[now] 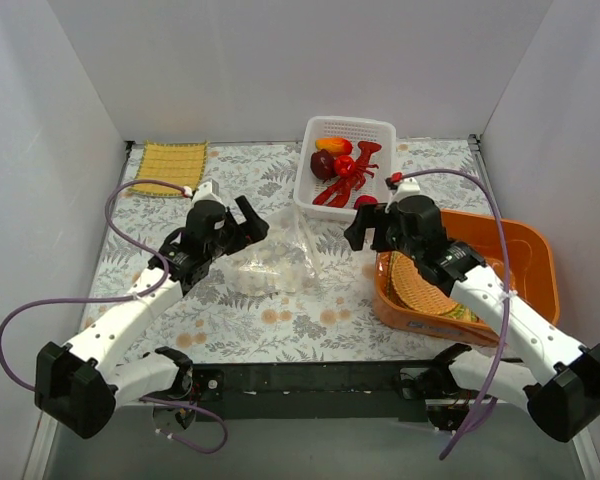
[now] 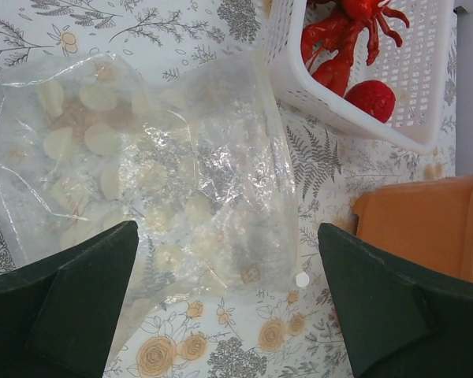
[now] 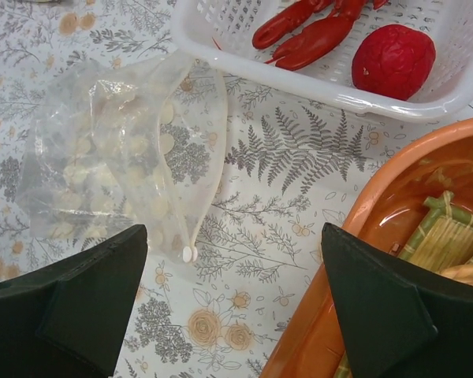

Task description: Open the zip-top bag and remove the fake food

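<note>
The clear zip-top bag (image 1: 280, 265) lies crumpled flat on the floral tablecloth between my two grippers, and no toy shows inside it. The fake food sits in the white basket (image 1: 305, 190): an orange-yellow mango (image 1: 332, 145), a dark red apple piece (image 1: 323, 165), a red lobster (image 1: 348, 180) and a red round fruit (image 2: 370, 98). Hovering over the bag's left part, my left gripper (image 1: 248, 225) is open above the plastic (image 2: 181, 181). At the bag's right edge my right gripper (image 1: 365, 225) is open and holds nothing; the bag (image 3: 126, 157) lies beside its left finger.
An orange tub (image 1: 525, 240) holding a woven bamboo mat (image 1: 420, 285) stands at the right, close under my right arm. A yellow cloth (image 1: 175, 165) lies at the back left. White walls enclose the table.
</note>
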Controlling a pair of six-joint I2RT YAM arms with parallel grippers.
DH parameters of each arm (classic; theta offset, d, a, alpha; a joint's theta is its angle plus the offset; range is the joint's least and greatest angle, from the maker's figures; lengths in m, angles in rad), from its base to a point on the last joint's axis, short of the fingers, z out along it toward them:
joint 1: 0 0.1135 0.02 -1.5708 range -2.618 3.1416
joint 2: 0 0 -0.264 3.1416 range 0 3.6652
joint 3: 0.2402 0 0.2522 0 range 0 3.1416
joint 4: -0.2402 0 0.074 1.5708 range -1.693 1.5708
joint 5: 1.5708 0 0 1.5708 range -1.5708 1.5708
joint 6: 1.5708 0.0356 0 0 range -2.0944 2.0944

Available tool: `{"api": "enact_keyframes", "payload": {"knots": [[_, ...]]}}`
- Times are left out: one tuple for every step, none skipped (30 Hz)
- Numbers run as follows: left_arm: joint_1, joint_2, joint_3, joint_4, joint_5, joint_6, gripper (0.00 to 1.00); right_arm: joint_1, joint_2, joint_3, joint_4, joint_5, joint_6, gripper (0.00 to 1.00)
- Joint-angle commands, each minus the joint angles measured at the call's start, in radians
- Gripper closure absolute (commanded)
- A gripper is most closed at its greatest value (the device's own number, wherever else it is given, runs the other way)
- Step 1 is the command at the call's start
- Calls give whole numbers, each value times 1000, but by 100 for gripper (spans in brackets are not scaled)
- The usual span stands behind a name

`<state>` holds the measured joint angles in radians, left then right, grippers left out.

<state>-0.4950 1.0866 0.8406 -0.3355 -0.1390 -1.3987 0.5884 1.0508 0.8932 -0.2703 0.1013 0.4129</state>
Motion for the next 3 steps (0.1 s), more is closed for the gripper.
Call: {"api": "enact_keyframes", "payload": {"knots": [[-2,-48,-15,44,12,50,2,-4,-20,-5,74,11,10,2],[-2,-54,-18,50,10,52,2,-4,-18,-5,75,11,10,2],[-2,-57,-21,53,-2,52,2,-4,-18,-5,78,12,10,2]]}}
